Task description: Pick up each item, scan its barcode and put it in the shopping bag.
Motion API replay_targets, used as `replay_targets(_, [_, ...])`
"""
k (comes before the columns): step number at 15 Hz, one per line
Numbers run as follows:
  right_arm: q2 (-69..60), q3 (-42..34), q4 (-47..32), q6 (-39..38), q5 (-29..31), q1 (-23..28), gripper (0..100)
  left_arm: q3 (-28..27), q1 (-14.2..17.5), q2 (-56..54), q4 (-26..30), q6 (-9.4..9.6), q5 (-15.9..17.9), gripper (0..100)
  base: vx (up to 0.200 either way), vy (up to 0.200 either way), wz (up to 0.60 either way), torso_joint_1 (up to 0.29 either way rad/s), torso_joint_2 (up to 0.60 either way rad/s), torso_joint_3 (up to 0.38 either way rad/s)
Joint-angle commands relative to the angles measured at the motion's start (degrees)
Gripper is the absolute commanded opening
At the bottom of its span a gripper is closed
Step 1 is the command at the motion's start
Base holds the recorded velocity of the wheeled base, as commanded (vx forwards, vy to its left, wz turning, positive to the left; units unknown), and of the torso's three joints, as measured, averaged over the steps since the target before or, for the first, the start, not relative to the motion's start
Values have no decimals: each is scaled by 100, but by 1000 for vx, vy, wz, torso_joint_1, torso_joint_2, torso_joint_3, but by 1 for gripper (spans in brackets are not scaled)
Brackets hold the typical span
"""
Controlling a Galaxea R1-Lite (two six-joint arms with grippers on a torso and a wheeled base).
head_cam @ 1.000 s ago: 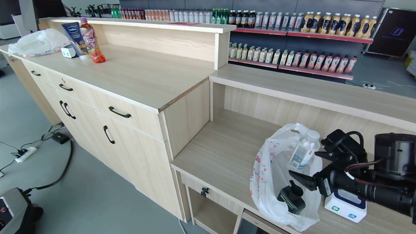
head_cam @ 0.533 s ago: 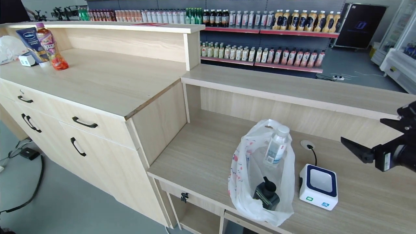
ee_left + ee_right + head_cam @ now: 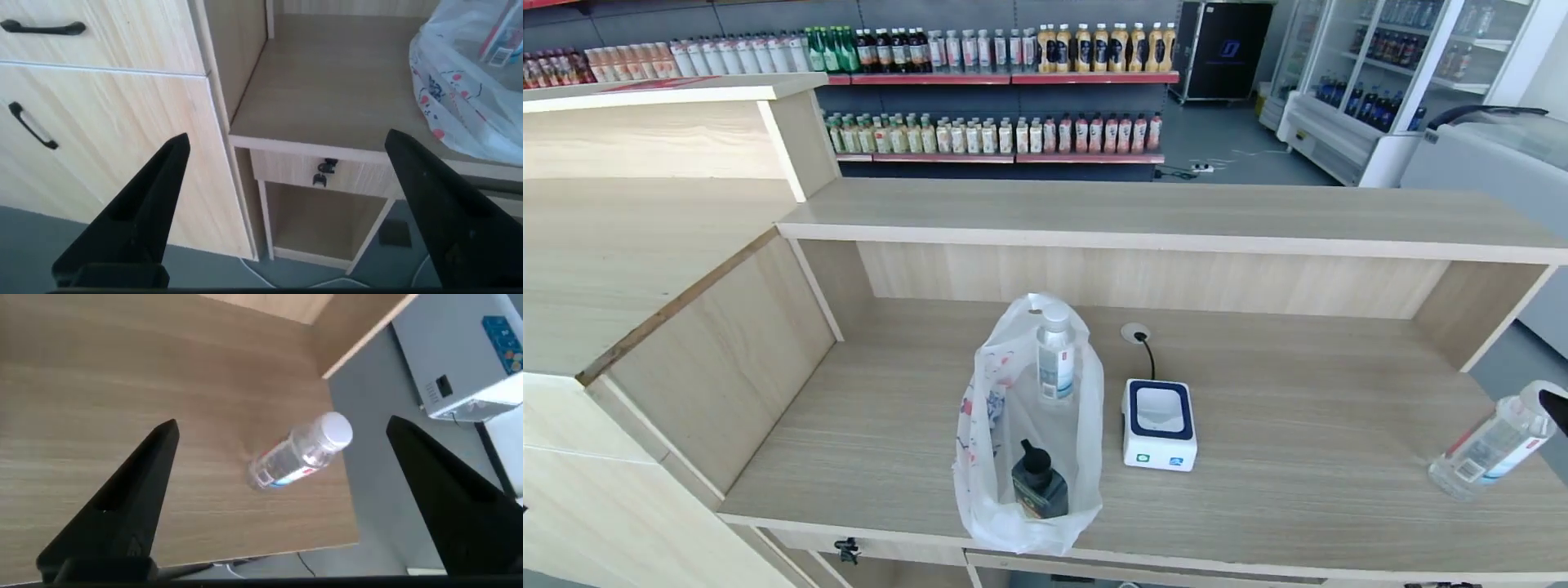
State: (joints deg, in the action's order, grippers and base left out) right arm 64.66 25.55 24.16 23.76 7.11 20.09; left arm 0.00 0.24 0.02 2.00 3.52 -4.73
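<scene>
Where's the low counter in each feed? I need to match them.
Head view: counter across the middle, bag centre-left, bottle far right.
Left wrist view: counter's left front corner, under the bag.
Right wrist view: counter's right end, bottle standing there.
Landmarks: bag links head and left wrist; bottle, head and right wrist.

Pale wood counter (image 3: 1298, 408); drink shelves (image 3: 1013, 78) behind; glass fridges (image 3: 1372, 82); grey floor (image 3: 1225, 131).
</scene>
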Motion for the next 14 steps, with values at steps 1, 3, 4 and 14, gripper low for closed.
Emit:
replay_targets(1, [425,-173,194,-64,45,566,100,0,2,-2,2,-1,-2,100,0,0,-600,2,-2,-2])
replay_targets(3, [855,-674,853,-47,28,962,100,0,2,-2,2,-1,-2,100,0,0,-600,0,5,2])
replay_targets(4, [952,-657,897,-47,19,1137,100,0,2,-2,2,-1,-2,100,0,0,0,0,0,0])
replay_targets(14, [3369,-103,2594,-398,-2011,891,100,0,2,-2,2,-1,-2,100,0,0,0,0,0,0])
